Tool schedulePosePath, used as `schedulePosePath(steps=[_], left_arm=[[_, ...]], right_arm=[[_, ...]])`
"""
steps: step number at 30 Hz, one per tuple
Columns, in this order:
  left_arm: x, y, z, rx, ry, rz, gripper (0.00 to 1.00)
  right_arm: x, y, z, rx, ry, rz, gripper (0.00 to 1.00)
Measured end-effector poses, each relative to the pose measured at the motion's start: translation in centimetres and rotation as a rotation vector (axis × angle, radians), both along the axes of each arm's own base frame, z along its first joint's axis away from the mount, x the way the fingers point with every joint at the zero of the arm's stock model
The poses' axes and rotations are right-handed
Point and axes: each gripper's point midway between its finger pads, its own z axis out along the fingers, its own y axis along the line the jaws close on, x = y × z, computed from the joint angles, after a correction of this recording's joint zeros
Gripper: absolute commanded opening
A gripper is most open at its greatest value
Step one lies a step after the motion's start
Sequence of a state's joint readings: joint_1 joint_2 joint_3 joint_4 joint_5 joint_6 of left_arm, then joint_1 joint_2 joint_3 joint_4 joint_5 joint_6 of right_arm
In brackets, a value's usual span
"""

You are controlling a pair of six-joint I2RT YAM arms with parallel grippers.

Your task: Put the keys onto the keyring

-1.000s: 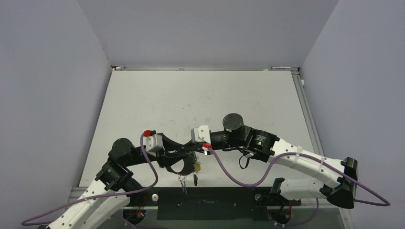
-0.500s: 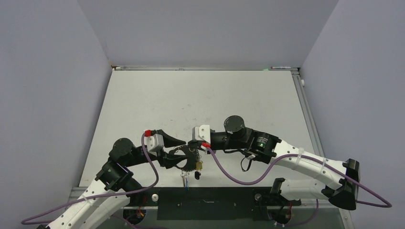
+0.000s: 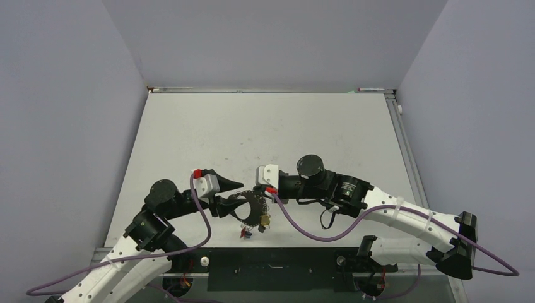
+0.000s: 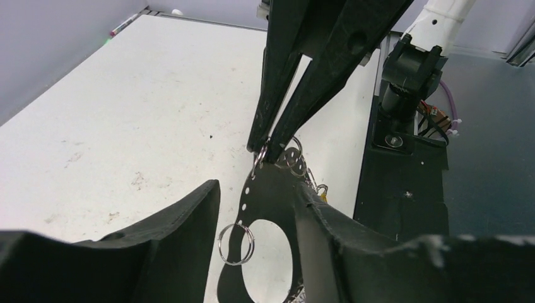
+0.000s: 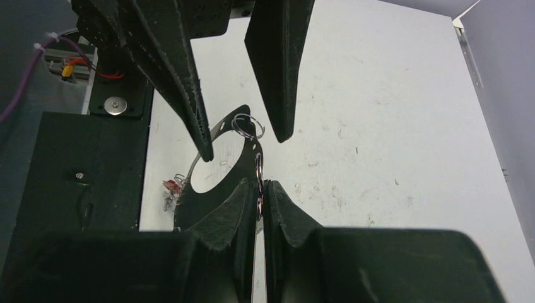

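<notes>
Where the two arms meet in the lower middle of the overhead view, the keyring [image 4: 272, 196] is held over the white surface [image 3: 252, 132]. It is a flat black loop with one big round opening and a row of small holes along its rim. The right claw [image 5: 259, 184] is closed on a small silver ring through the loop's edge, its two fingers pressed almost together with the ring between them. In the left wrist view those fingers come down from the top of the frame and meet at the loop's upper tip. The left claw [image 4: 255, 188] is open wide, one finger on each side of the loop, and I cannot tell whether either finger touches it. A small silver split ring [image 4: 236, 243] sits through the rim beside the big opening, and more small rings [image 4: 293, 161] bunch just right of the right claw's tips. The keys [image 3: 246, 232] dangle in a cluster under the loop, at the lower centre of the overhead view. A brass key [image 3: 262, 221] shows there beside red-headed ones. How each key is fastened is too small to make out.
</notes>
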State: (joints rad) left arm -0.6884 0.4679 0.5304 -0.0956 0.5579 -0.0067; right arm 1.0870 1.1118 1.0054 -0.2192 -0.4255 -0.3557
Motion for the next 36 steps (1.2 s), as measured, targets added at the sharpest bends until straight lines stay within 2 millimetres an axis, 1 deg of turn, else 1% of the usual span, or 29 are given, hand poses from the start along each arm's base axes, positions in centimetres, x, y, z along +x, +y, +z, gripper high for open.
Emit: schedulePosePath(steps=[2,6,9,12,14,17,20,26,36], left_arm=[[0.1,0.0,0.7,0.007,-0.019,0.005,0.37],[0.2,0.0,1.7,0.018,-0.052,0.007,0.36],[0.1,-0.4,1.9,0.045,-0.064,-0.007,0.33],[0.0,-1.1,1.3,0.092,-0.062,-0.036,0.30],[-0.1,-1.5,0.5,0.126,-0.055,-0.055,0.27],[-0.1,-1.7,-0.5,0.166,-0.049,-0.062,0.21],[-0.1,-1.7,-0.9,0.192,-0.056,-0.062,0.17],[-0.2,-1.8,-0.5,0.212,-0.085,-0.067,0.17],[-0.1,-1.8,-1.1,0.241,-0.086,-0.065,0.17]], right_arm=[[-0.1,-0.1,-0.3,-0.012,0.007,-0.001,0.05],[-0.1,-0.3,-0.6,-0.025,0.013,-0.003,0.05],[-0.1,-0.3,-0.7,-0.027,0.014,-0.002,0.05],[-0.2,-0.3,-0.7,-0.027,0.014,0.000,0.05],[-0.3,-0.2,-0.7,-0.029,0.014,0.003,0.05],[-0.6,-0.4,-1.1,-0.044,0.022,0.008,0.05],[-0.8,-0.4,-1.3,-0.052,0.025,0.012,0.05],[-1.1,-0.4,-1.5,-0.063,0.030,0.020,0.05],[-1.4,-0.4,-1.7,-0.070,0.032,0.026,0.05]])
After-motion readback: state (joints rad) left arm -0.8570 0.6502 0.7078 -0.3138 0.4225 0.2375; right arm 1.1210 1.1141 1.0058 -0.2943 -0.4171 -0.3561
